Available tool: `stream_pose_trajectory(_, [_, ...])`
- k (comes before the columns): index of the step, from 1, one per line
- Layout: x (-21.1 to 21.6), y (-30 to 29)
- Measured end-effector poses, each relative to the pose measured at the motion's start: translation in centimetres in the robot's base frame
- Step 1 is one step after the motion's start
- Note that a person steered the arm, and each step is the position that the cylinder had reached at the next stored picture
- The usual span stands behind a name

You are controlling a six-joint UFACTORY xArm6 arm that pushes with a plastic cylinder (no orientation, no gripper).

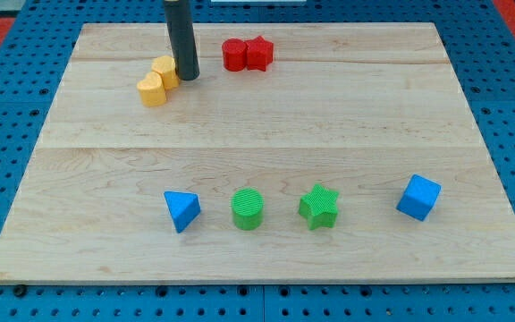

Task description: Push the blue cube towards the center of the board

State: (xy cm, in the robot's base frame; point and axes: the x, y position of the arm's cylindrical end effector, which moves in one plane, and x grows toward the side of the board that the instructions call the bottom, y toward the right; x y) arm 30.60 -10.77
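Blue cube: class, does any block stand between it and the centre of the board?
No. The blue cube sits at the view's lower right; the wood between it and the centre is bare. The green star lies to its left, beside that path.

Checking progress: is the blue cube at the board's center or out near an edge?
Near an edge: the blue cube sits at the board's lower right, my tip far away.

Rod [182, 36] cut off at top

No readable text, labels, numbers or signs anywhere in view.
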Motion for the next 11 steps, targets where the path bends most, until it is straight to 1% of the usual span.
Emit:
stream_pose_trajectory(1, [-0.2, -1.9])
stream_pose_trajectory(2, [0.5, 1.7])
stream_pose_trajectory(3, [6.4, 10.6])
stream_pose_trajectory(4, [13.5, 21.5])
stream_pose_trajectory(5, [14.8, 32.7])
stream_pose_trajectory(6, [19.5, 34.9])
stream_pose_trajectory(7, [24.1, 36.2])
stream_pose_trajectory(8, [24.1, 30.4])
stream_pose_trajectory(10, [17.0, 23.2])
stream_pose_trajectory(11, [14.2, 19.4])
